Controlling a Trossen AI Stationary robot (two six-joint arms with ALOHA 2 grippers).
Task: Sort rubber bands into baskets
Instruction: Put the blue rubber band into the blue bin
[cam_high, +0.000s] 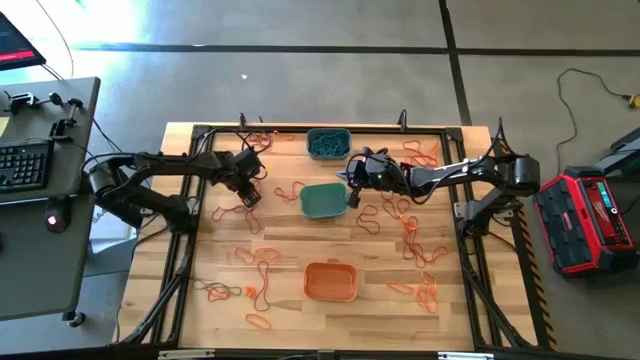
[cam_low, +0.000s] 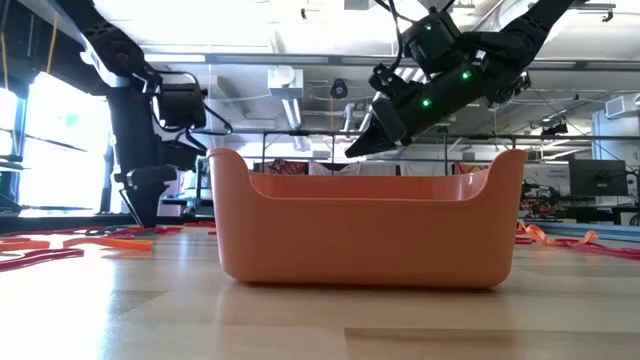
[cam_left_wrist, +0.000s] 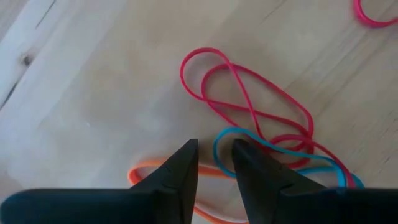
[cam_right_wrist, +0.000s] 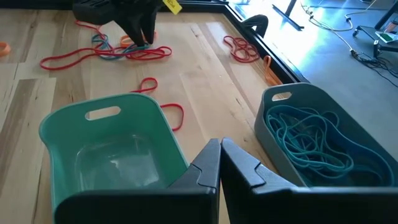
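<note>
since my left pincer sits low on the tangle at 9 o'clock, tips a slit apart astride the blue band, nothing gripped yet. right pincer closed, empty, over the teal basket mid-table; blue ones fill the grey basket at 12.

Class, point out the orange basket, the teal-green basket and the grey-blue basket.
orange basket (cam_low: 365, 235): low view, front wall.
teal-green basket (cam_right_wrist: 68, 127): right wrist view, rim beside the handle slot.
grey-blue basket (cam_right_wrist: 268, 118): right wrist view, outer wall.
</note>
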